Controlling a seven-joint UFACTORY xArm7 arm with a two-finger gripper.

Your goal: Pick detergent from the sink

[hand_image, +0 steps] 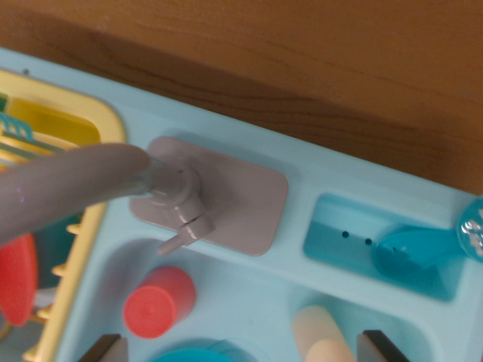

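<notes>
Down in the pale blue plastic toy sink (249, 298), the cream rounded detergent bottle top (321, 332) stands between two dark fingertips (381, 347) at the bottom edge; the gripper (241, 353) is spread open. A red cylindrical cup (160, 302) stands near. The grey faucet (83, 181) arcs overhead. A yellow rack (75, 249) borders the wrist view's left, brown wooden tabletop (302, 68) beyond. No readable writing

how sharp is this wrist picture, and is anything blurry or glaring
In the wrist view, the whole picture is slightly soft; the grey plastic faucet spout nearest the lens is most blurred. Lighting is even, with a soft shadow along the brown wooden surface behind the light blue toy sink. The only glare is on the teal scoop at the right edge.
</notes>
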